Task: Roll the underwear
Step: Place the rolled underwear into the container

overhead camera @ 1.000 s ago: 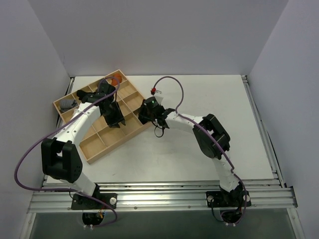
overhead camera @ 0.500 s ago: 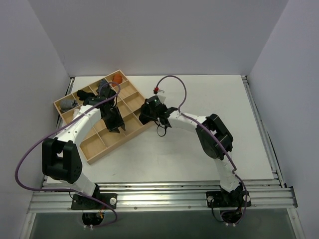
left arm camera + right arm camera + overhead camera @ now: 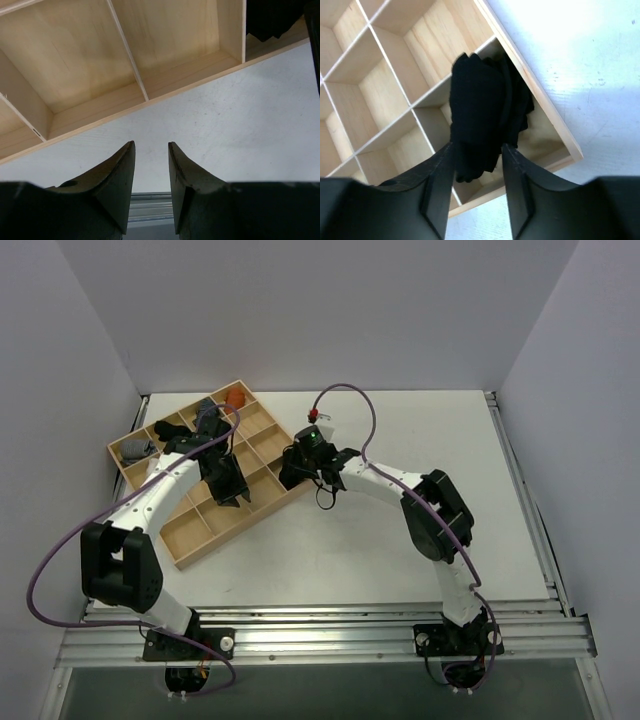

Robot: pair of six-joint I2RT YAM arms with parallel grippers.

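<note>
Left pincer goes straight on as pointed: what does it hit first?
Likely the bare table, just short of the tray wall; the left pincer is open, empty. Depth unclear; could clip the wall.

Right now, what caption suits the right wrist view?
Jaws pinch the bundled black underwear over a corner compartment of the wooden tray.

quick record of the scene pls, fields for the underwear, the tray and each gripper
underwear: black, bunched, at the tray's corner compartment nearest the right arm
tray: wooden, divided into compartments, on the white table
right gripper: closed on the underwear
left gripper: open, nothing between its fingers, by the tray's edge
other: orange bundle in a far compartment
</note>
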